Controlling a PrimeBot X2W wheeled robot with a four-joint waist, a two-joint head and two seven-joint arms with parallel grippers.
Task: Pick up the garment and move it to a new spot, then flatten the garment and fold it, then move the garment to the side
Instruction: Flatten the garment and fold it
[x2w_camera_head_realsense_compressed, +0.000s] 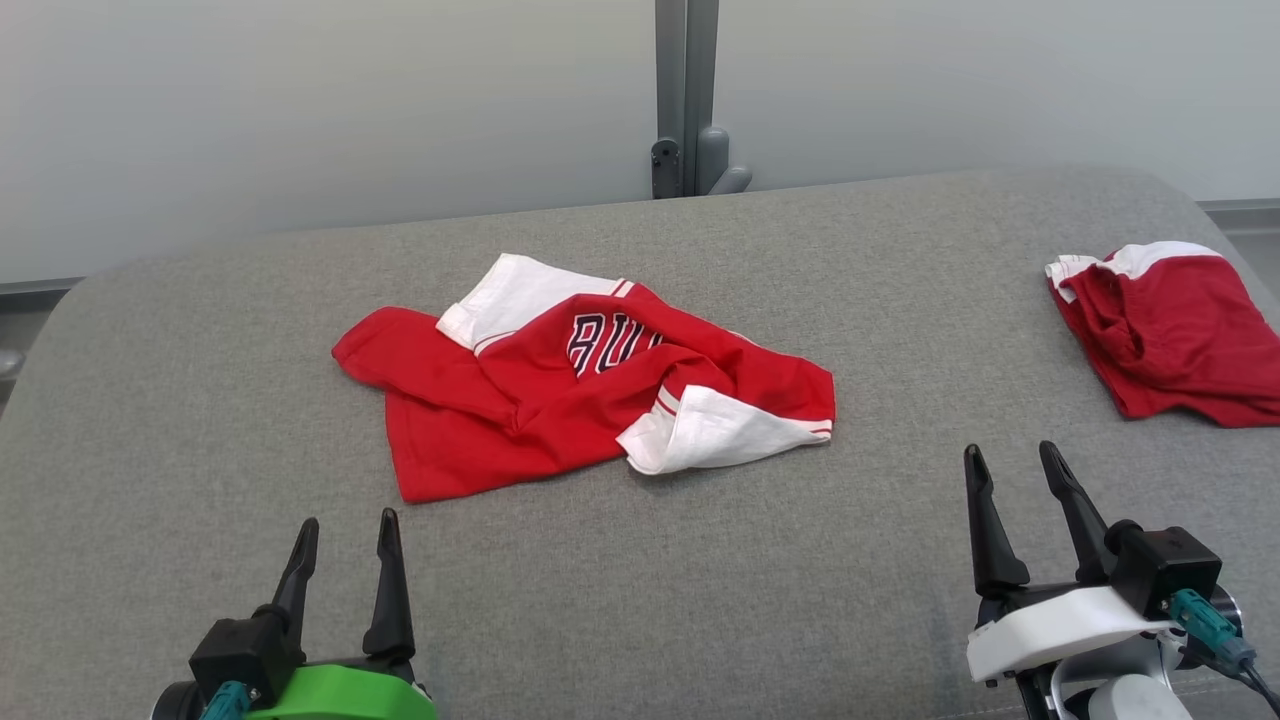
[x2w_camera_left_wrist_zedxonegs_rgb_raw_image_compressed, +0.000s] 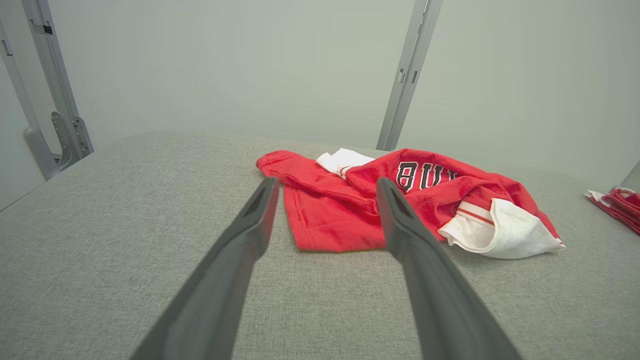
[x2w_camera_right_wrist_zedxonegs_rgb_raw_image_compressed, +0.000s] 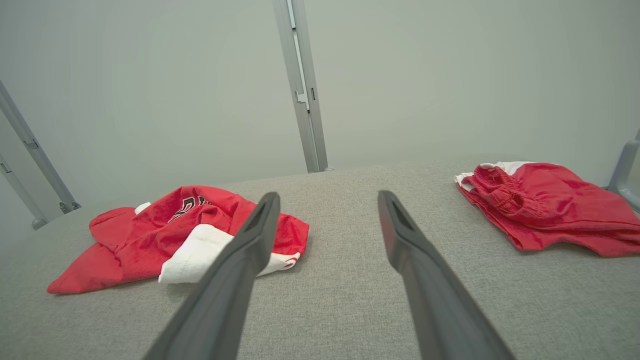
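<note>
Plainly not begun: garment heaped mid-counter, both hands empty

At the near left, the left hand (x2w_camera_head_realsense_compressed: 349, 518) hovers low over the grey counter (x2w_camera_head_realsense_compressed: 700, 600), its two fingers apart with nothing between them. Just beyond it and a little to the right lies the garment (x2w_camera_head_realsense_compressed: 560, 400), a red jersey in a loose heap at the middle of the counter (dark lettering (x2w_camera_head_realsense_compressed: 610, 342) half swallowed by a fold, one white sleeve (x2w_camera_head_realsense_compressed: 715, 430) flopped toward the near right). The right hand (x2w_camera_head_realsense_compressed: 1008, 448) sits at the near right, fingers likewise spread and empty, well apart from the heap. Farther right, by the counter's edge, a second red garment (x2w_camera_head_realsense_compressed: 1170, 340) lies bunched.

The pick-up looks to be the step in hand, and the layers are the hazard. A pinch on the top fold alone would likely let the rest unroll and drag across the cloth-covered counter. A grip on a sleeve would leave the body dangling and twisted, which is harder to flatten. The right hand sits between the two red heaps, so it could go for the wrong one. A new spot chosen too far right would also tangle the two together.
</note>
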